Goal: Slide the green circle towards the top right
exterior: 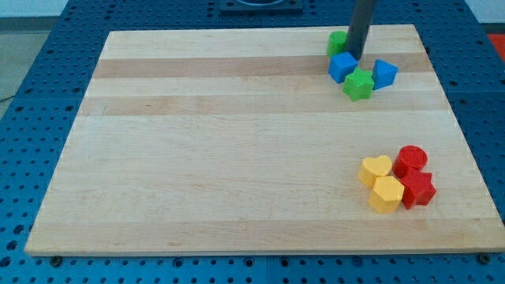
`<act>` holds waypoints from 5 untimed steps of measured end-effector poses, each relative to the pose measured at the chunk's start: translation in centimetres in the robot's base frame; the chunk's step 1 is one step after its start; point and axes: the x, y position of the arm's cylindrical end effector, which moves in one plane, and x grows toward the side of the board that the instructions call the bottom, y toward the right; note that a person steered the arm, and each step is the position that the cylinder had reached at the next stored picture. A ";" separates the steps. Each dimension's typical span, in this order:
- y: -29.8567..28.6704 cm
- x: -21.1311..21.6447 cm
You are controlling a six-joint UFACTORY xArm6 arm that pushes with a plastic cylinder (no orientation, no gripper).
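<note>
The green circle [338, 42] sits near the view's top right, partly hidden behind my rod. My tip [356, 57] is just right of it, touching or nearly touching, at the top edge of a blue block [342, 67]. A green star-like block [359, 84] lies below the tip. A second blue block [384, 73] lies to the tip's lower right.
The wooden board [237, 158] lies on a blue perforated table. At the view's lower right is a cluster: a yellow heart [375, 170], a yellow hexagon [387, 194], a red circle [411, 160] and a red star-like block [417, 190].
</note>
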 end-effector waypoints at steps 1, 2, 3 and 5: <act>-0.2 -0.1; -1.8 -1.0; -1.2 -1.7; -13.2 -0.6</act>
